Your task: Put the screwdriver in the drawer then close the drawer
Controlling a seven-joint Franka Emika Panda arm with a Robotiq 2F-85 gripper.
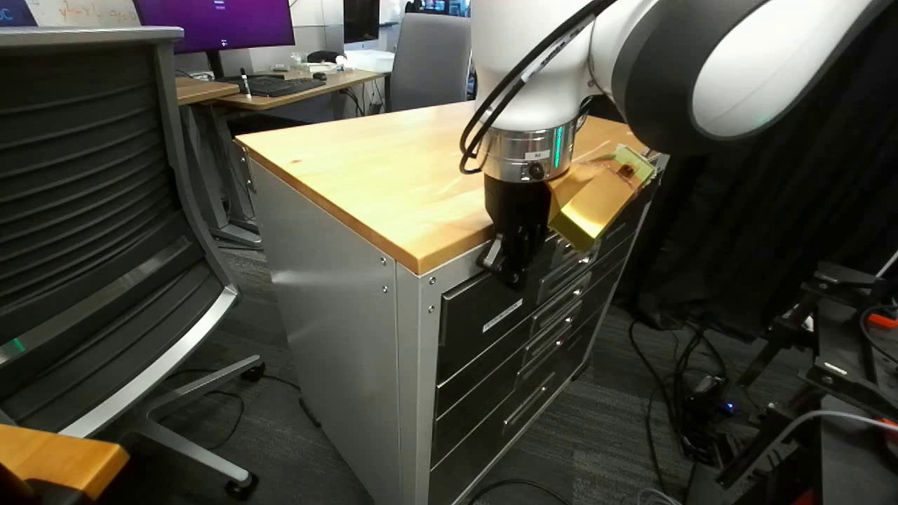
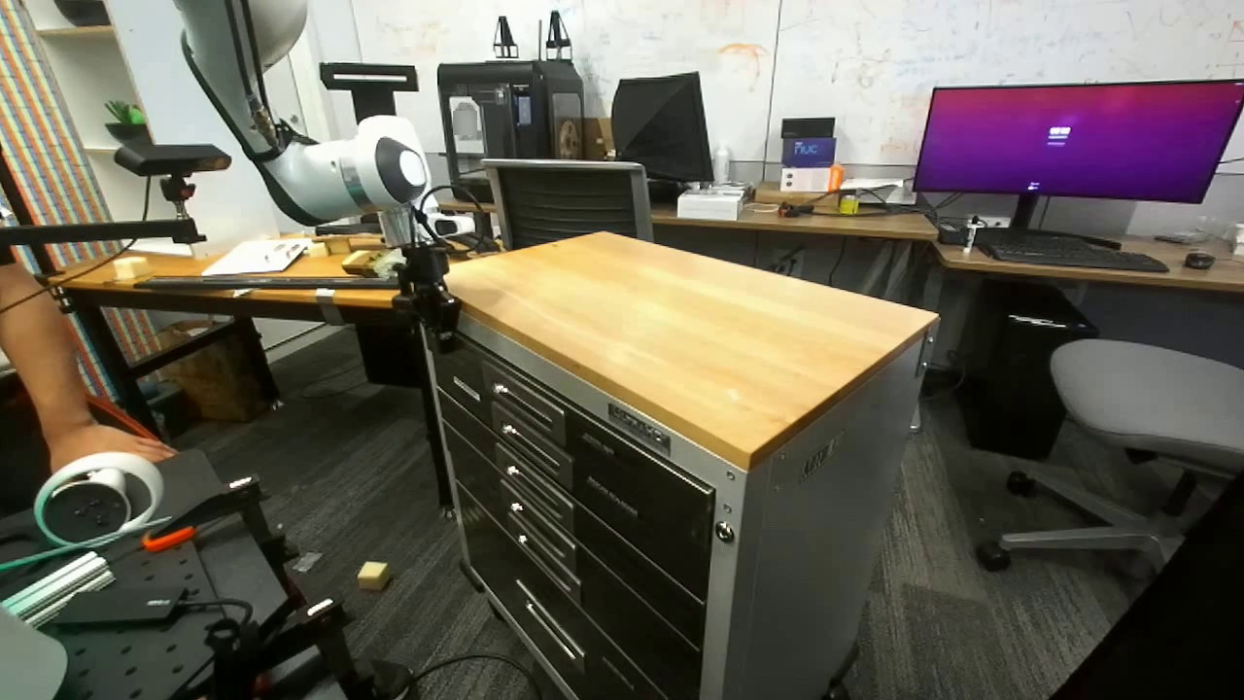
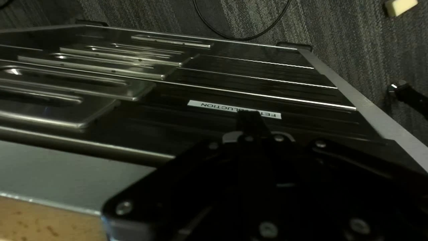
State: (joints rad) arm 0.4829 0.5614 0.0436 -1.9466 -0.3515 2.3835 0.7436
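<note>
You've got the drawer (image 2: 632,467) looking closed — front flush with the cabinet (image 2: 807,544) as far as both exterior views show, no gap to drop anything through. Screwdriver: can't be made out in any view, so where it lies you can't confirm from here. My read: you're at or near the end, tool probably inside, closing step done, only backing off left. But a closed drawer with the tool out of sight would also fit a run you haven't started; these views don't settle it. Your pincer (image 3: 250,122) points down just in front of the drawer's face, its two halves brought together with no gap showing, nothing visible in its hold; can't tell whether it touches the front. In the wrist view it covers part of the label (image 3: 214,106). Looks, quickly: the drawer front is wide, dark and a bit glossy, with that pale printed strip off toward one end and a raised handle plate (image 2: 530,401) near the middle. No marks or tilt you'd need to flag — and nothing to log on the screwdriver's looks, since you can't see it.
</note>
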